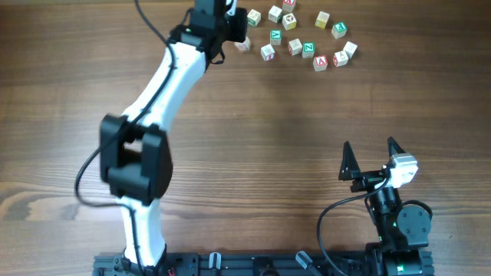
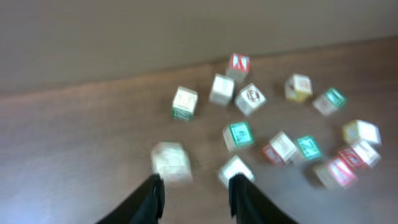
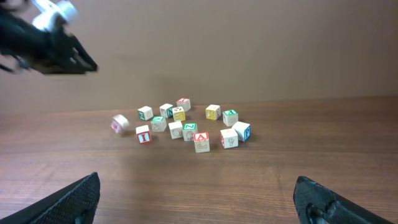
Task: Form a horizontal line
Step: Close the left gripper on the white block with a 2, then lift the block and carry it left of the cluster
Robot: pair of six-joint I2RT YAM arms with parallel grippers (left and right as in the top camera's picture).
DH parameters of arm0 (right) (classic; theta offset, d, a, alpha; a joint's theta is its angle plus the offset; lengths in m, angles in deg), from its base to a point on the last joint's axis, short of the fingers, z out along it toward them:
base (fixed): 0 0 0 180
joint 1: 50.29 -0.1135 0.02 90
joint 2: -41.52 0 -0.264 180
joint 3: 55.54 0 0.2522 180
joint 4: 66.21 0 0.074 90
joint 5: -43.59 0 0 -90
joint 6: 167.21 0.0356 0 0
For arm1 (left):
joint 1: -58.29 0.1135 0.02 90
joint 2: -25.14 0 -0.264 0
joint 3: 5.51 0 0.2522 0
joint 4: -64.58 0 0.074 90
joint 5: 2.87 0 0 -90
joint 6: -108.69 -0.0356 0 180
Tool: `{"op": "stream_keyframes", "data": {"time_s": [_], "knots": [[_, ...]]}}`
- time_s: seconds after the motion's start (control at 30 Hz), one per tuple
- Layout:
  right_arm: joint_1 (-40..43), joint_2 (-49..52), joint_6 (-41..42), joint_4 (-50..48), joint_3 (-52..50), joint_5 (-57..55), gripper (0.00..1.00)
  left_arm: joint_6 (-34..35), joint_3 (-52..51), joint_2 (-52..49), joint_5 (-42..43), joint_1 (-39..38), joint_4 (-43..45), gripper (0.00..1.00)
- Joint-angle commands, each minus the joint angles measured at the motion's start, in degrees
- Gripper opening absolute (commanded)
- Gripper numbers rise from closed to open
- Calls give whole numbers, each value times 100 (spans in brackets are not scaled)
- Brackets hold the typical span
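Several small wooden alphabet cubes lie scattered at the table's far side, in no line. Among them are a red "A" cube [image 1: 321,63] [image 3: 201,141], a green-lettered cube [image 1: 308,49] [image 2: 239,134] and a pale-faced cube [image 1: 295,46]. One blurred cube [image 1: 242,44] [image 2: 171,163] [image 3: 118,122] is tumbling at the left end, just beyond my left fingertip. My left gripper [image 1: 239,32] [image 2: 196,183] hovers there with a narrow gap between its fingers and only bare table in that gap. My right gripper [image 1: 370,146] [image 3: 196,180] stands wide open near the front, far from the cubes.
Wooden table [image 1: 253,153] all round. My left arm [image 1: 153,115] stretches diagonally from the front edge to the far middle. The right arm's base [image 1: 399,230] sits at the front right. A plain wall [image 3: 249,50] rises behind the cubes.
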Motion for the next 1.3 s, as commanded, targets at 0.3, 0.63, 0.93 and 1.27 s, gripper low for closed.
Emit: {"op": "stream_keyframes", "data": {"time_s": [0.3, 0.63, 0.93, 1.27], "knots": [[-24, 2, -57, -13, -7, -55, 100, 839, 39, 334, -15, -247, -1628, 36], [-24, 2, -55, -13, -7, -55, 100, 839, 39, 334, -247, -225, -1270, 37], [-24, 2, -57, -13, -7, -55, 100, 837, 39, 332, -651, -219, -990, 42], [-24, 2, -55, -13, -7, -55, 100, 833, 39, -79, -774, -219, -398, 84]]}}
